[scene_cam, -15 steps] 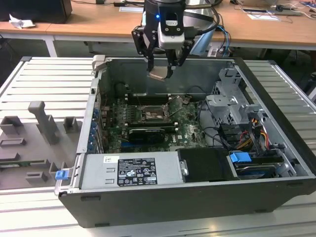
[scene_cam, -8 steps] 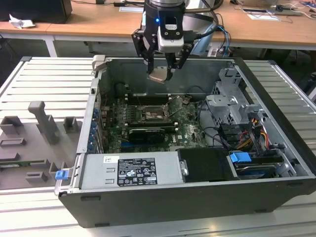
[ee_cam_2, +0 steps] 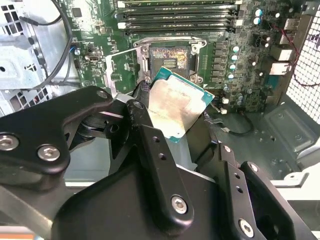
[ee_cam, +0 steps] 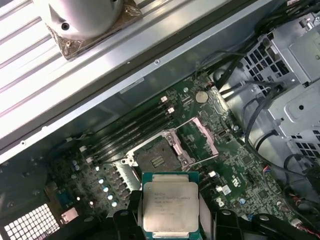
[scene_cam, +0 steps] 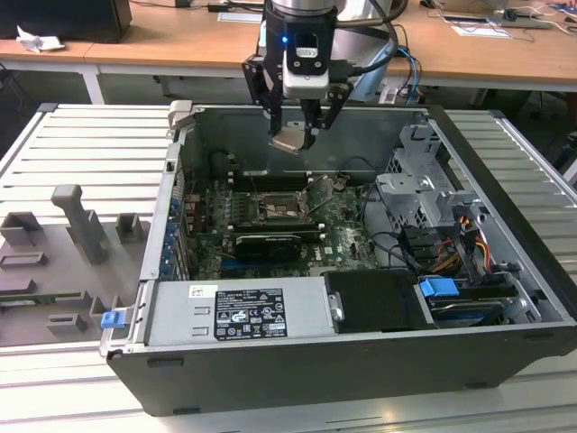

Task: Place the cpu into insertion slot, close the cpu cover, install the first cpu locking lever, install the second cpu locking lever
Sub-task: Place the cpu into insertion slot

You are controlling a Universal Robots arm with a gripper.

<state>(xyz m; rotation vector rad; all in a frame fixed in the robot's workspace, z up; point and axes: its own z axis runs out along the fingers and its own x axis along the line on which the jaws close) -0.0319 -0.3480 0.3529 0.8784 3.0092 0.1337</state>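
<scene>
In the exterior view you see the gripper (scene_cam: 296, 135) above the open computer case (scene_cam: 505, 271), over the motherboard (scene_cam: 343, 239). Its fingers are closed to the width of the cpu (scene_cam: 289, 142) and grip it by two opposite edges. The cpu is tilted and well above the insertion slot (scene_cam: 275, 206). The cpu cover (scene_cam: 326, 188) stands open at the side of the insertion slot toward the exterior view's right.

In the second wrist view the cpu (ee_cam_2: 177, 102) sits between the black fingers (ee_cam_2: 150, 142), with its dull metal top facing the camera. The insertion slot (ee_cam_2: 169, 59) is bare and you can see its contact field. The cpu cover (ee_cam_2: 120, 67) is folded back beside it, and the memory slots (ee_cam_2: 175, 15) run just beyond.

In the first wrist view the cpu (ee_cam: 170, 206) is clamped between both fingers, apart from the insertion slot (ee_cam: 156, 157). The cpu cover (ee_cam: 199, 141) is swung open just beside it.
</scene>
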